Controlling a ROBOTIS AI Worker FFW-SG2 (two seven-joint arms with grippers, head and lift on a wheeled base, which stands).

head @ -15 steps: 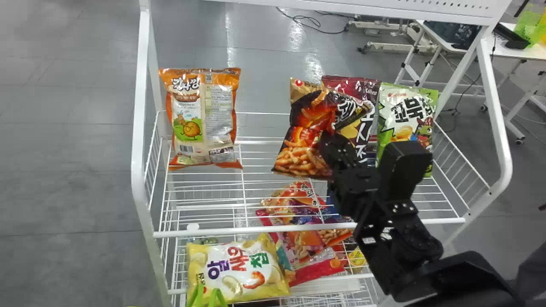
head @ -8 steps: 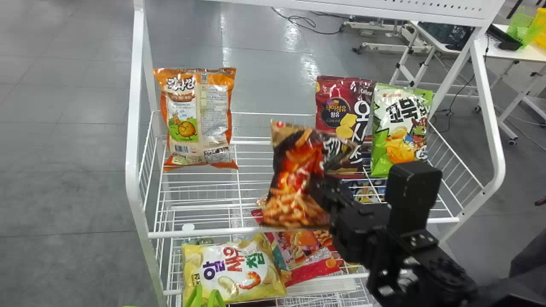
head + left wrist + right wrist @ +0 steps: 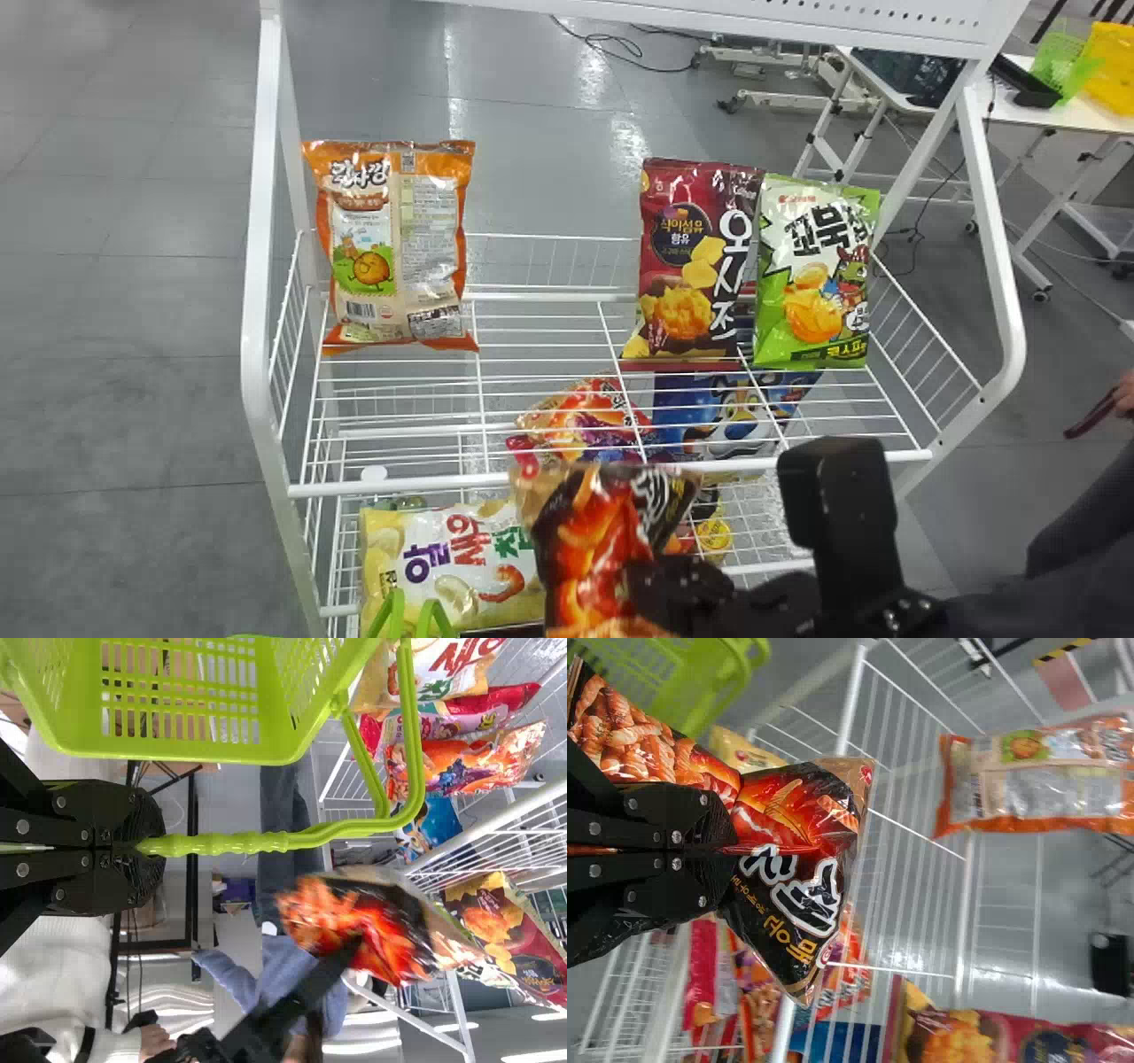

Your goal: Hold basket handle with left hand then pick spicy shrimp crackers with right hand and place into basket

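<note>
Right gripper [image 3: 733, 850]: flat black fingers closed on the packet's middle, pinching the film into creases.
Spicy shrimp crackers [image 3: 788, 802]: outside the basket, near the middle of the upper shelf's front edge, towards the robot. Glossy black, red and gold film, puffed either side of the pinch, with one end flaring to corners. The slick film could slide or pivot out if the pinch has mostly loose wrapper; squeezing harder might crush the sticks.
Left gripper [image 3: 161, 846]: black fingers shut round the handle, with no visible gap.
Basket handle [image 3: 239, 843]: slim green plastic, ribbed at the grip, forking into two rails. The broad packet could snag on those rails if brought in crosswise, and a knock might turn the bar between the fingers.
Basket [image 3: 177, 751]: lime plastic, lattice walls, smooth rim. Let go too near that rim, the packet could hang over it or tip outward.
Upper shelf [image 3: 399, 486]: thin white wire, rounded front bar; an orange pouch [image 3: 399, 248] stands by its left end.
</note>
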